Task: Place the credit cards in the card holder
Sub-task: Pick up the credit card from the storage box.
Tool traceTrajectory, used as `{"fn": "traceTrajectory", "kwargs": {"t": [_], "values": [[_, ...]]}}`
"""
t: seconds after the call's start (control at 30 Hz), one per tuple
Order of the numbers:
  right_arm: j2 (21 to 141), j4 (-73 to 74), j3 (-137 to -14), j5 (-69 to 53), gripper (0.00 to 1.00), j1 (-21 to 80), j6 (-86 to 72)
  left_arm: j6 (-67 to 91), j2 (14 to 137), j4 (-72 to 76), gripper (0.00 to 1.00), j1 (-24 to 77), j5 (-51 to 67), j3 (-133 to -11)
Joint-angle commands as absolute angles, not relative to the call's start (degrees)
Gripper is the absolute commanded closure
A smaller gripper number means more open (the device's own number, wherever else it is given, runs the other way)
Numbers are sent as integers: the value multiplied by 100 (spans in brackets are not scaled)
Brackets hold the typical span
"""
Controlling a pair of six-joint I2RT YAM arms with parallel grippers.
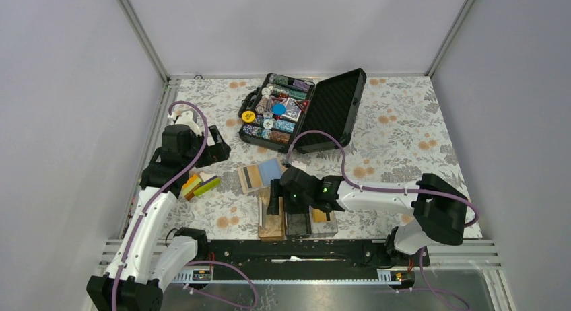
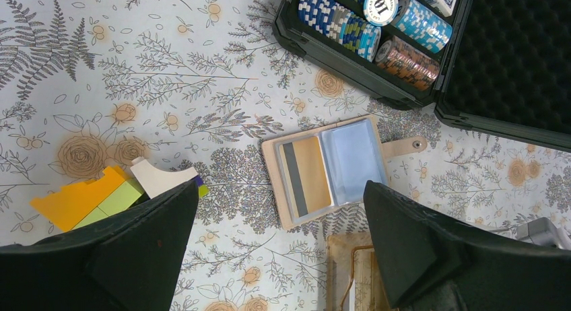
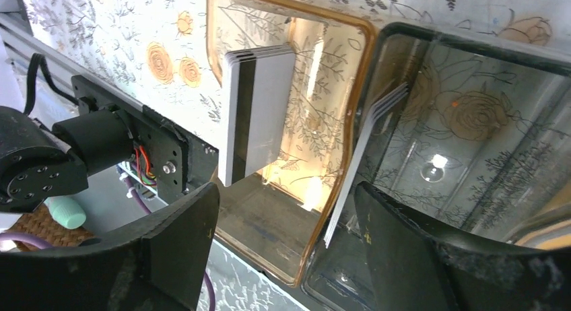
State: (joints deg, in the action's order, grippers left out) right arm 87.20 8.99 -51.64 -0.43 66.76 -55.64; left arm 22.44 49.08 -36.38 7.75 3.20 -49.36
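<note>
Inspecting the bench, we find the right gripper (image 3: 286, 203) open above the plastic boxes (image 3: 323, 89), credit cards (image 3: 259, 109) standing on edge in the brown one; the left gripper (image 2: 281, 190) hangs open, empty.

The top view looks down from high at the near edge over the whole tabletop (image 1: 404, 143). The left wrist view faces straight down from mid-height and shares the chip case (image 2: 512, 55) with the top view. The right wrist view peers closely into the plastic boxes (image 3: 326, 82).

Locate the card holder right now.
Top view: the card holder is the open wallet just beyond the plastic boxes at the centre of the table's near edge.
</note>
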Motion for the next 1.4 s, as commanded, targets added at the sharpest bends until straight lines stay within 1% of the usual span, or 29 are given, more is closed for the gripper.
{"fn": "traceTrajectory", "kwargs": {"t": [0.0,0.13,0.2,0.23,0.27,0.43,0.6,0.8,1.13,1.37], "values": [[8530,1229,-5411,300,24,6763,-5622,2162,4799,-3472,1,738,220,-4907],[8516,1333,-5427,382,39,6776,-5607,2162,4808,-3472,1,738,223,-4906],[8540,1325,-5408,368,44,6777,-5607,2162,4810,-3471,1,738,220,-4909],[8551,1319,-5401,368,45,6776,-5600,2162,4812,-3472,1,738,220,-4905],[8570,1323,-5393,373,45,6783,-5599,2162,4811,-3472,1,738,220,-4904],[8787,1312,-5305,420,36,6785,-5586,2162,4808,-3472,1,738,228,-4904],[8952,953,-5258,157,34,6793,-5569,2162,4810,-3470,1,738,229,-4897],[8925,807,-5274,18,34,6803,-5537,2153,4816,-3467,1,738,229,-4904],[8507,933,-5256,184,37,6818,-5577,2160,4808,-3473,1,738,237,-4896],[8501,976,-5221,197,41,6823,-5623,2162,4808,-3473,1,738,246,-4887]]}}
